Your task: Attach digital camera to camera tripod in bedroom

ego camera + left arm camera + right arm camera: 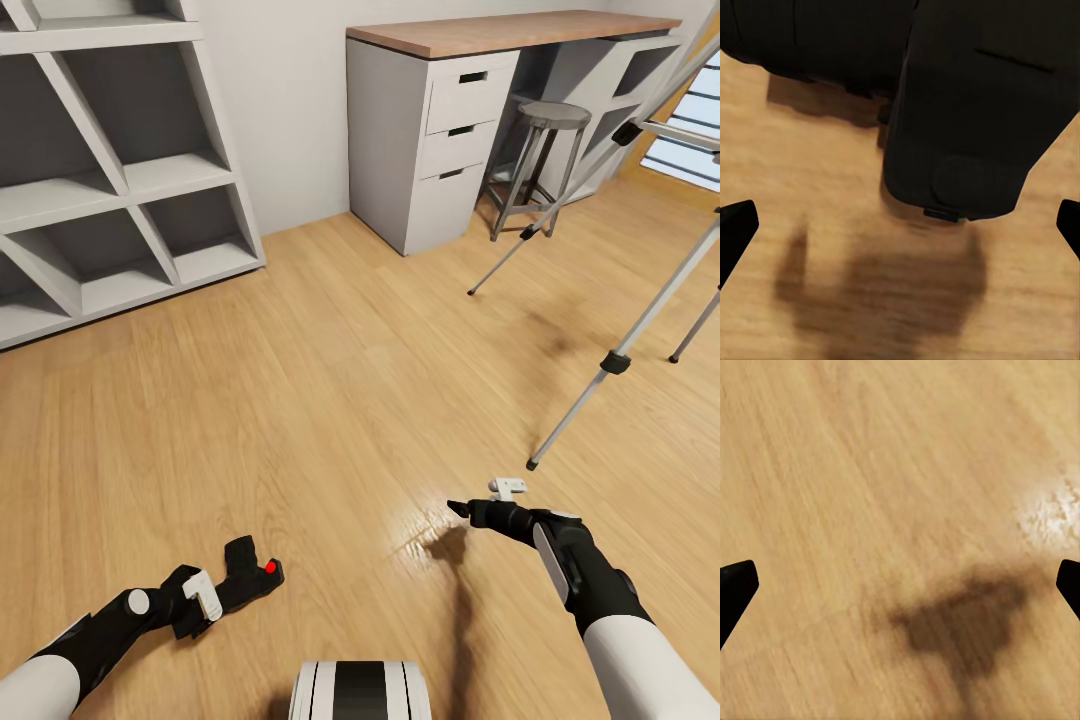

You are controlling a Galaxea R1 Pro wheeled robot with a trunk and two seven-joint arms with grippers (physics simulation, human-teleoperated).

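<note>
Your left gripper [240, 580] sits at the digital camera [252, 572], grasp unclear; right gripper [458, 508] released above the floor [330, 400]; camera tripod [640, 330] stands well apart.

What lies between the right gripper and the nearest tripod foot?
Bare wood floor, per the head view: nothing sits between the right gripper and the nearest foot of the camera tripod.

Head view looks down over the wood floor [330, 400]; both wrist views face it close up.
</note>
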